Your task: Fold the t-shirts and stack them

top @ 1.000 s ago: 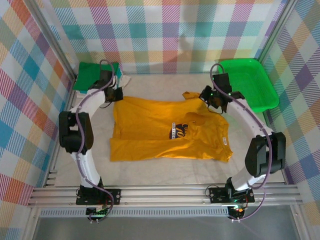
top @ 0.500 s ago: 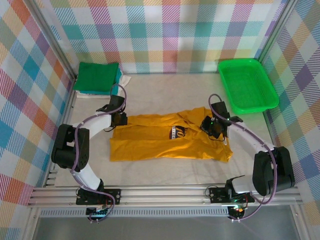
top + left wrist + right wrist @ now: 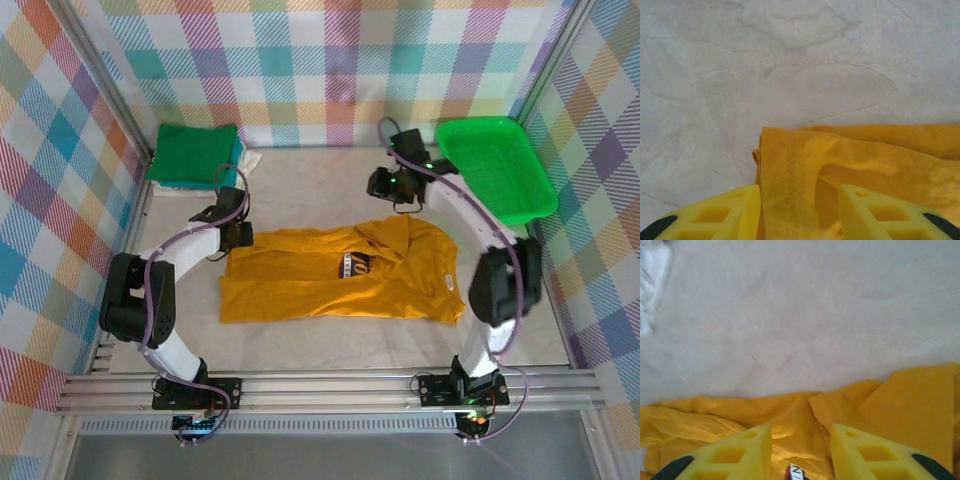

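A mustard-yellow t-shirt (image 3: 340,278) lies folded into a long band in the middle of the table, its dark logo (image 3: 360,265) facing up. My left gripper (image 3: 236,234) sits low at the shirt's far left corner. In the left wrist view its yellow fingers (image 3: 740,205) stand apart, the left gripper (image 3: 799,194) open, with the hemmed corner (image 3: 790,170) lying loose between them. My right gripper (image 3: 382,185) hangs open behind the shirt's far edge, and the right wrist view looks down past the right gripper (image 3: 801,432) on the rumpled yellow cloth (image 3: 790,425). A folded dark-green t-shirt (image 3: 195,150) rests on white cloth (image 3: 247,160) at the far left.
A bright green mesh tray (image 3: 495,170) stands at the far right corner, close to the right arm. Plaid walls enclose the table on three sides. Bare grey table (image 3: 310,185) stretches between the shirt and the back wall.
Both grippers drew the shirt's far edge toward the near side, folding only the far strip over, then opened and let go. The right gripper has since pulled up and back; the left stays at the corner.
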Controlling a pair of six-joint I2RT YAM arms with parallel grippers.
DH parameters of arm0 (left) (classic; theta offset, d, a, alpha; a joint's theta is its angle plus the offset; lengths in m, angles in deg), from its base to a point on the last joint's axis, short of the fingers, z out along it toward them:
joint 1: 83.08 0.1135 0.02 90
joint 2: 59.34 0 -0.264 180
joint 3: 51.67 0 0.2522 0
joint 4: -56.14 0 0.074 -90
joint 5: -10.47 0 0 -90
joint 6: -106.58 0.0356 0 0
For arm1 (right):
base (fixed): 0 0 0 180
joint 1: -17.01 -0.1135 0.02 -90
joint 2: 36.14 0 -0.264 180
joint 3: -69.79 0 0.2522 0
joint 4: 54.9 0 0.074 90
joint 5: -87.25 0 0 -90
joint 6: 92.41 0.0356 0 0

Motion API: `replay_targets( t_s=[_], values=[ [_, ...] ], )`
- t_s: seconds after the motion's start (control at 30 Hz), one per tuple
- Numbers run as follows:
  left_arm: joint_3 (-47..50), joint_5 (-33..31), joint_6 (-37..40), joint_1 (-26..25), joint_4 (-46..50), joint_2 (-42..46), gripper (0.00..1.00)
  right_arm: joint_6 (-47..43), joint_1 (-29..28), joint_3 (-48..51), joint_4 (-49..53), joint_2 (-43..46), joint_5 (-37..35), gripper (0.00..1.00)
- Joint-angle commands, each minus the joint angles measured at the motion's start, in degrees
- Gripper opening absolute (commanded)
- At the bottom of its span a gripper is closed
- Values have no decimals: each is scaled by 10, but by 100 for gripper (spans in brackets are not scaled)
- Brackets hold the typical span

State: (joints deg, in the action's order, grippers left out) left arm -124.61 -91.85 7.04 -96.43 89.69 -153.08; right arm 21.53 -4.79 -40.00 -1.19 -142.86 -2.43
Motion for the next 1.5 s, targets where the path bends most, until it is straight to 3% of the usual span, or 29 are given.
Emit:
replay_targets(
  t_s=[0.0,0.2,0.53,0.77,0.97,1.2,1.47],
  values=[
    [23,31,-24,-1,20,32,47,-90,-28,-80,132,-97,-30,41],
    [38,49,-22,-5,40,51,56,-131,-63,-231,246,-236,-123,45],
    [16,40,-28,-2,45,27,59,-143,-70,-291,286,-313,-193,39],
    [-3,43,-26,-2,51,18,60,-151,-70,-297,289,-332,-157,40],
    [0,39,-30,-2,51,16,60,-139,-70,-289,284,-319,-158,3],
    [-12,27,-31,-2,60,2,60,-100,-53,-304,268,-253,-158,0],
    [-50,33,-26,17,68,-32,57,-21,11,-271,231,-178,-120,0]
  ],
)
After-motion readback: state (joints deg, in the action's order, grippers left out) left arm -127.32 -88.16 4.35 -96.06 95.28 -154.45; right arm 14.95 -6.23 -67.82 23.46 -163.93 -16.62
